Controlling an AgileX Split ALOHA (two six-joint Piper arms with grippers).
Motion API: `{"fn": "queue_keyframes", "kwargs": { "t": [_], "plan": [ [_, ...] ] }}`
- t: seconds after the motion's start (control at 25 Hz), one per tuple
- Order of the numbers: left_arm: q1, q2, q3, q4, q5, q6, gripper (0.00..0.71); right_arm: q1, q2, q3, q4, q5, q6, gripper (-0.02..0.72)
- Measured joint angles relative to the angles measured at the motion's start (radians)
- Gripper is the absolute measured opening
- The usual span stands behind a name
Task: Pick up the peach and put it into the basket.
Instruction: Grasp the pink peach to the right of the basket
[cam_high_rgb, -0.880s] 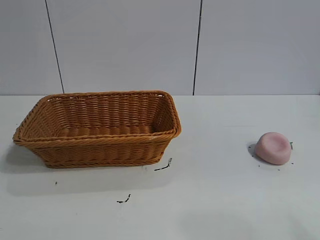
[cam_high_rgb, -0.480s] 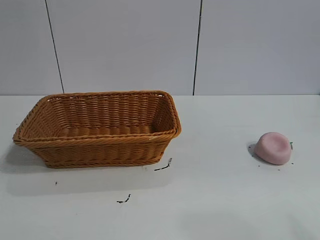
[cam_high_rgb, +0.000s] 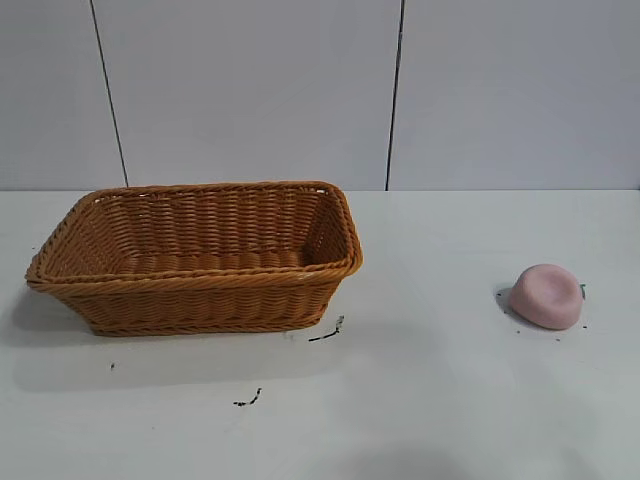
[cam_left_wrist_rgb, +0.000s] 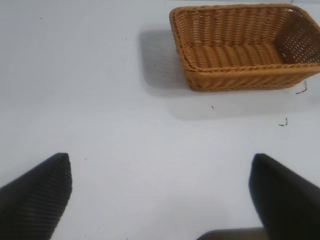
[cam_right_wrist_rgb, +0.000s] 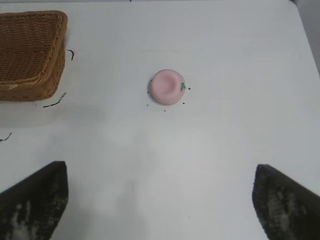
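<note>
The white table (cam_high_rgb: 430, 400) carries two things. The wicker basket (cam_high_rgb: 200, 255) sits on its left half, toward the far edge, with its long side running along that edge. The peach (cam_high_rgb: 546, 296) lies on the bare surface near the right edge, well apart from the basket, resting flattened with its dimple and small green stem up. A few short dark marks (cam_high_rgb: 325, 335) dot the tabletop just beside the basket's near right corner, and tiny specks ring the peach.
</note>
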Motion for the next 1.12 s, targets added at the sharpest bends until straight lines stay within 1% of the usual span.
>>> {"fn": "queue_keyframes", "kwargs": {
  "t": [0.32,0.64,0.84,1.12],
  "plan": [
    [0.0,0.0,0.0,0.0,0.0,0.0,0.693,0.0,0.562,-0.257,0.0,-0.021,-0.013,0.695],
    [0.0,0.0,0.0,0.0,0.0,0.0,0.693,0.0,1.046,-0.583,0.0,0.037,-0.015,0.695],
    [0.0,0.0,0.0,0.0,0.0,0.0,0.693,0.0,1.247,-0.732,0.0,0.048,-0.023,0.695],
    [0.0,0.0,0.0,0.0,0.0,0.0,0.693,0.0,1.385,-0.756,0.0,0.062,-0.032,0.695]
  ]
}}
